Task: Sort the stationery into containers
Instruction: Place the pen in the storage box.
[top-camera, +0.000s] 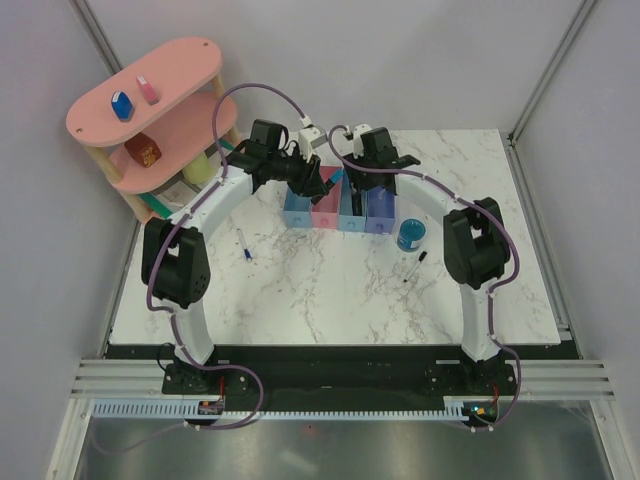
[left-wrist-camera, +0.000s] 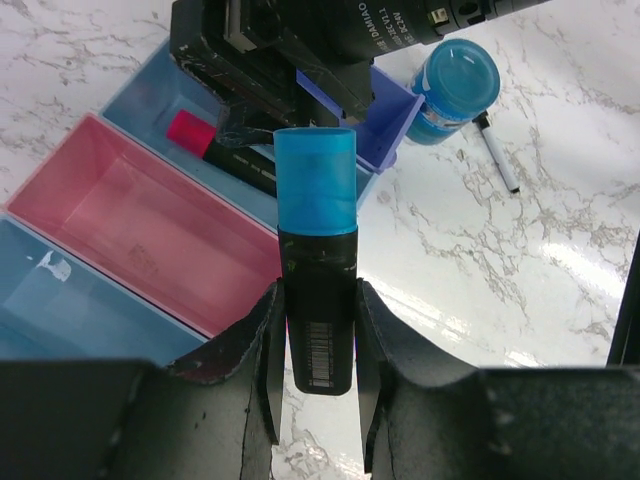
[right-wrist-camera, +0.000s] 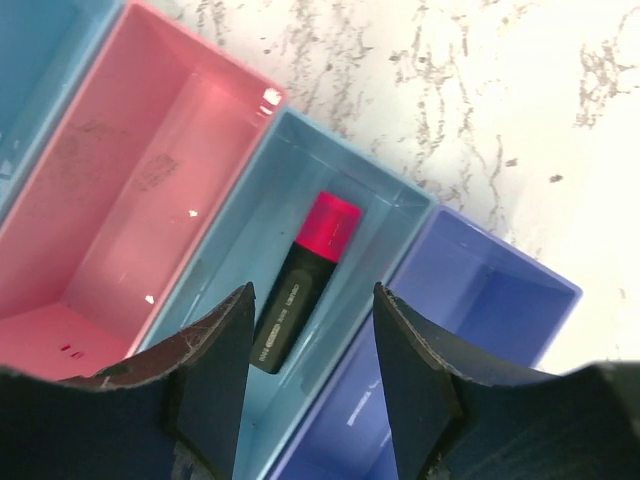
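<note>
Left wrist view: what has the left claw (left-wrist-camera: 318, 310) got?
It's clamped on the black marker with blue cap (left-wrist-camera: 316, 180), by the pink bin (left-wrist-camera: 130, 220). The right arm (left-wrist-camera: 330, 40) crowds the blue bin (right-wrist-camera: 300, 160) just ahead.
And the right claw (right-wrist-camera: 312, 300)?
Fingers spread, over the black marker with pink cap (right-wrist-camera: 300, 290) lying in that blue bin. The round teal-blue pot (left-wrist-camera: 457, 85) and thin black pen (left-wrist-camera: 497, 152) sit on the table (left-wrist-camera: 560, 300) beyond.

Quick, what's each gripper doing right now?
Left gripper: closed on the black marker with blue cap.
Right gripper: open, empty, over the blue bin.
</note>
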